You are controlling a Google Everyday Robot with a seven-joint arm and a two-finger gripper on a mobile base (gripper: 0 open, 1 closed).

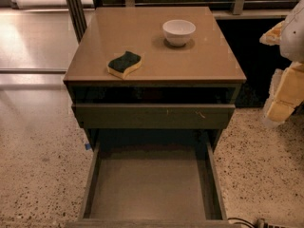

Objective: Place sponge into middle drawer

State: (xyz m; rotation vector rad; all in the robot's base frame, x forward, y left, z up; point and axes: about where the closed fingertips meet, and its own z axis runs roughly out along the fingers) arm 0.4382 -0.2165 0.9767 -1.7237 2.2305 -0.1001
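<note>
The sponge lies on the desk, upper left of centre. The middle drawer stands open below. The gripper hangs at the right edge; it is open.

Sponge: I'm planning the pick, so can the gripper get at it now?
Probably yes. The sponge lies uncovered near the front left edge of the cabinet top, apart from the white bowl. The gripper hangs off to the right, with nothing standing between them.
</note>
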